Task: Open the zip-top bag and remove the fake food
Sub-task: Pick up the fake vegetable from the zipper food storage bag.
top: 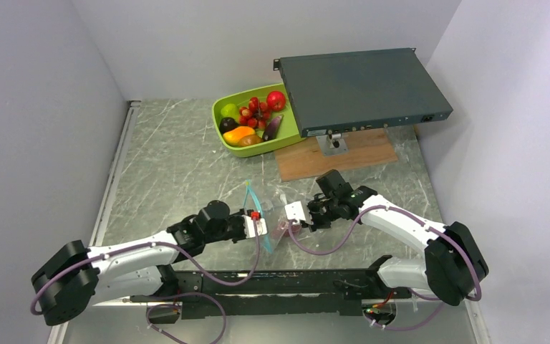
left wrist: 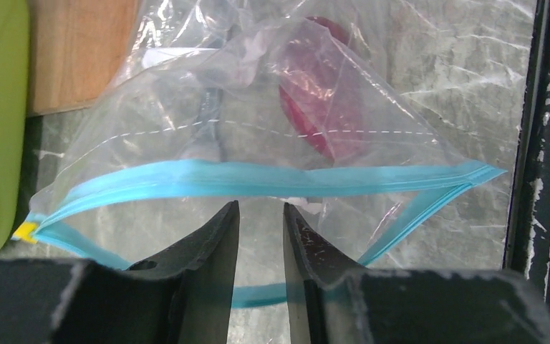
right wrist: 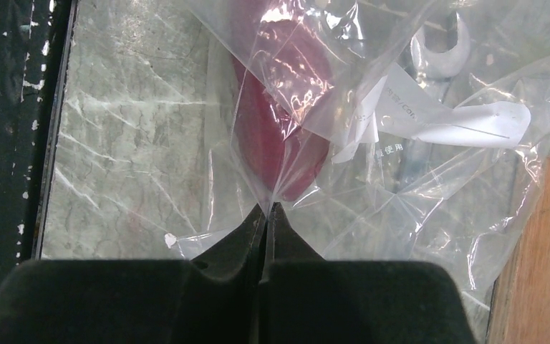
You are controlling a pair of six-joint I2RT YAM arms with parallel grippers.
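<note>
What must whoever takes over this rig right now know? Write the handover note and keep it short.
Left pincer: jaws apart at the mouth of the zip-top bag, with the lower blue lip lying between them. No grip visible yet.
Right pincer: shut on the bag's clear film.
Bag: between the two arms.
Inside it: one dark red piece of fake food.
Lime-green tray at the back: holds the other fruits.
Done: the bag's mouth is already open.
Left: get the red piece out of the bag.
</note>
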